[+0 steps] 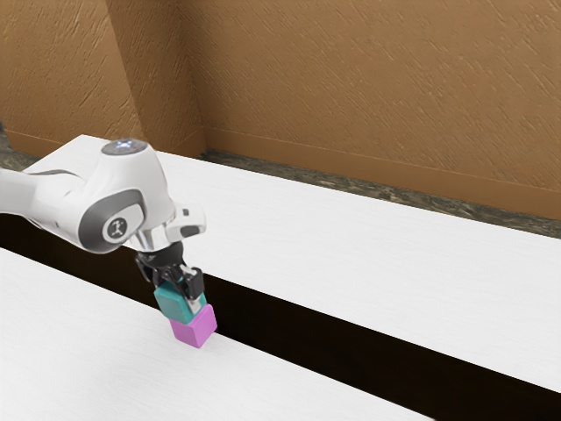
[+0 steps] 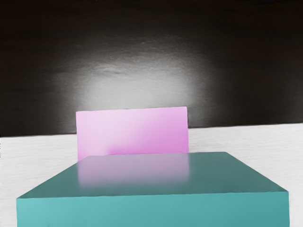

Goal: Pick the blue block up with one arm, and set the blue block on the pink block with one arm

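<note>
The blue block [image 1: 173, 303], teal in colour, is held between the black fingers of my gripper [image 1: 180, 294], which is shut on it. It sits tilted against the upper left side of the pink block [image 1: 195, 326], touching or just above its top. The pink block rests on the near white table [image 1: 70, 360] close to that table's far edge. In the wrist view the blue block [image 2: 156, 189] lies directly under my hand, and the pink block [image 2: 132, 130] stands just beyond it.
A dark gap [image 1: 351, 338] runs between the near white table and a second white table [image 1: 394, 246] behind it. A brown textured wall [image 1: 351, 79] closes the back. My white arm [image 1: 96, 197] comes in from the exterior view's left.
</note>
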You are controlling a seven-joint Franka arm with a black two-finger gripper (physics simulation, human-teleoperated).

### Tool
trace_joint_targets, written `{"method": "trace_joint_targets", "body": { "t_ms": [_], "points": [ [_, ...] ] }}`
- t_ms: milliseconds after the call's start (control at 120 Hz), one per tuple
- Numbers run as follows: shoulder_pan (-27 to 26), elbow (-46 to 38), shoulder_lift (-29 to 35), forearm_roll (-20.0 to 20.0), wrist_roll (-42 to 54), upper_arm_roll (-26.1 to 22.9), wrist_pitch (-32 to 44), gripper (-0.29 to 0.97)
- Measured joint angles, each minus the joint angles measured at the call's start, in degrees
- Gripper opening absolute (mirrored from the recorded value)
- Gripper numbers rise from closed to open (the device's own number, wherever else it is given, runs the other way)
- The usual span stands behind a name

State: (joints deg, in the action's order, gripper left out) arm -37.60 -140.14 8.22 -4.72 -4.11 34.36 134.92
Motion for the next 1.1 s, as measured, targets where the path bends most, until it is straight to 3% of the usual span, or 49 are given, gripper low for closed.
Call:
{"method": "trace_joint_targets", "body": {
  "t_ms": [150,333,967,1100],
  "points": [
    [0.6,1.3,-1.4,0.1,0.7,1.3,0.3,0.36],
    [-0.1,4.5,-5.0,3.2,1.9,1.4,0.5,0.37],
    [-0.3,4.3,-8.4,6.8,4.4,1.9,1.7,0.36],
    [-0.1,4.3,-8.4,7.4,5.1,1.5,1.8,0.44]
  ]
}}
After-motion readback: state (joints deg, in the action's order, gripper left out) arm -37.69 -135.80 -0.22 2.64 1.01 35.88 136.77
